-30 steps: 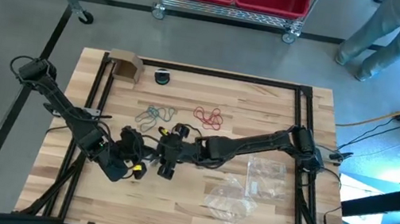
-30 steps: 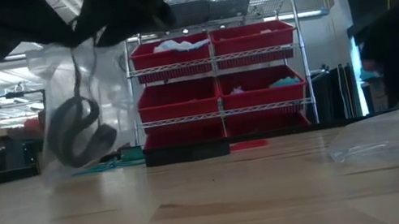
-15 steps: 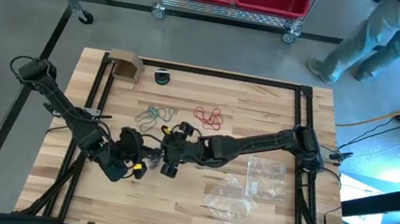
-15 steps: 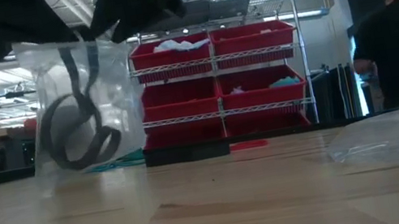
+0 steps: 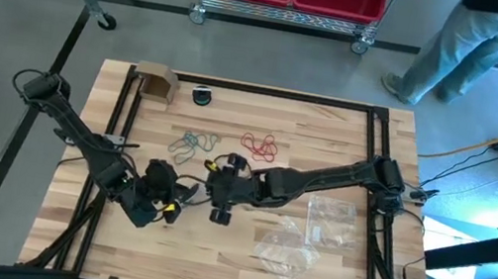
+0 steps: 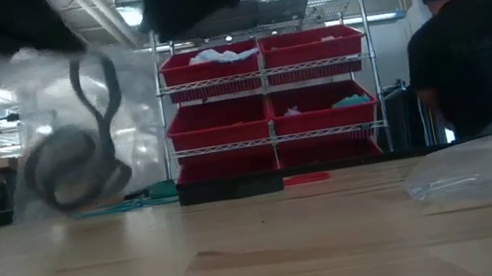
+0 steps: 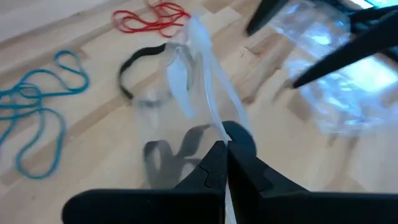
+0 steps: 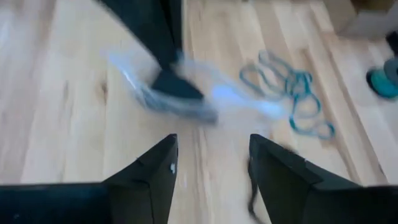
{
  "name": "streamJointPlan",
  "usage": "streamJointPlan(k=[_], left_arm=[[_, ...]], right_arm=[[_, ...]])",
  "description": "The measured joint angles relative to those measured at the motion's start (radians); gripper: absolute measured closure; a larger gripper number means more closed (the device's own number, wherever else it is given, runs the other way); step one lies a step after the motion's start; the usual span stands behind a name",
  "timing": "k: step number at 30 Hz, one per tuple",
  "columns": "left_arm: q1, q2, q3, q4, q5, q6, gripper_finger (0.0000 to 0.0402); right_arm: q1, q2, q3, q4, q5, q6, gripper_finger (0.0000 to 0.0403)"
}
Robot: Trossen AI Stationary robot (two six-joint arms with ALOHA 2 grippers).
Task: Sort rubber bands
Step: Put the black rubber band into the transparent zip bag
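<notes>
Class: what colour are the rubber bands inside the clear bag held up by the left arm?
Black rubber bands, clearest in the low view.

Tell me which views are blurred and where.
Low view: the clear plastic zip bag holding black rubber bands is smeared. Right wrist view: blurred throughout, teal rubber bands soft. Left wrist view: bag streaked, left gripper sharper. High view: crisp.

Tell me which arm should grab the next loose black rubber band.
Right, probably. Its tool is open and empty near the loose black rubber band, while the left tool is shut on the clear plastic zip bag.
</notes>
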Motion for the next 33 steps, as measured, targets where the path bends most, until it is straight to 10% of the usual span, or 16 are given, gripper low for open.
streamJointPlan(k=[12,33], left_arm=[[0.034,-0.003,0.051,-0.098,0.178,0.094,0.0402],[0.118,-0.007,0.050,-0.192,0.176,0.360,0.0402]], right_arm=[[-0.023,-0.003,-0.179,-0.050,-0.051,-0.066,0.0210],[-0.052,-0.074,-0.265,0.215,-0.095,-0.331,0.0210]])
